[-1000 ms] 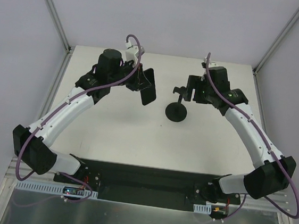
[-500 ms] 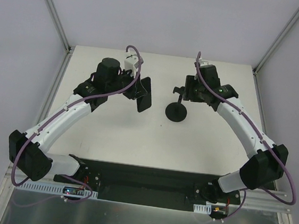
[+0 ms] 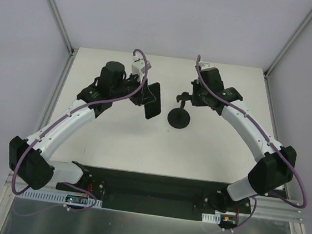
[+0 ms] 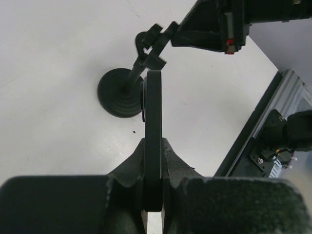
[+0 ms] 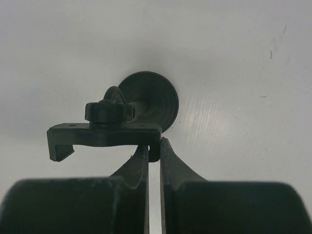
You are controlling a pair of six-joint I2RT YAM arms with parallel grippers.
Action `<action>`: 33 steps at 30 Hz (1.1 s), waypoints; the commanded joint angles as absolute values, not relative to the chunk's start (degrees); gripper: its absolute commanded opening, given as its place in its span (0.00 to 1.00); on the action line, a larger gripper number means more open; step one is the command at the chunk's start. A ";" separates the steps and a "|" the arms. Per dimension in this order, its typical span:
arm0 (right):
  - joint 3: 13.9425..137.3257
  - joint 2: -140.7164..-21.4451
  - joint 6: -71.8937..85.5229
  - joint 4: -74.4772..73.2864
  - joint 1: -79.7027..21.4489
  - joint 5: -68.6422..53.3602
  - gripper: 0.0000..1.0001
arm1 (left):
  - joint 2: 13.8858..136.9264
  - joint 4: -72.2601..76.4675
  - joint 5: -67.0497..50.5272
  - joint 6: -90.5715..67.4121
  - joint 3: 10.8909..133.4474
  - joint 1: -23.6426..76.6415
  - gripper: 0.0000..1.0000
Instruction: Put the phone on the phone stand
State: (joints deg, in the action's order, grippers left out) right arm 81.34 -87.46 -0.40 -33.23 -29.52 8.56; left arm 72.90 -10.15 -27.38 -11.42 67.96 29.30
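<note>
White counter (image 3: 114,140) has little on it. Near its middle the phone stand (image 3: 178,118) rests on its disc, with the right claw (image 3: 194,97) clenched on its top end, probably to steady it. The left claw (image 3: 146,96) grasps the phone (image 3: 153,101) edge-up, lifted just left of the stand. Nothing lies between these 2.

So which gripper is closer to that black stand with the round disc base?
Right. The right gripper is clamped on the top of the black disc-based phone stand; the left gripper holds the flat black phone off to the stand's left, apart from it.
</note>
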 commanded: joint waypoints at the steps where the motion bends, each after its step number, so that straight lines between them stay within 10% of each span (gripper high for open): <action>1: 83.06 -86.14 -6.67 -29.80 -32.87 3.19 0.01 | 69.00 -3.00 -38.12 -9.58 67.77 29.71 0.00; 15: 88.85 -91.67 -7.47 -29.35 -39.99 -8.17 0.01 | 63.64 13.78 -50.36 -7.82 57.15 29.71 0.00; 33: 87.81 -88.60 -9.23 -30.24 -39.99 -10.20 0.52 | 63.81 16.88 -55.55 -4.22 58.98 26.72 0.00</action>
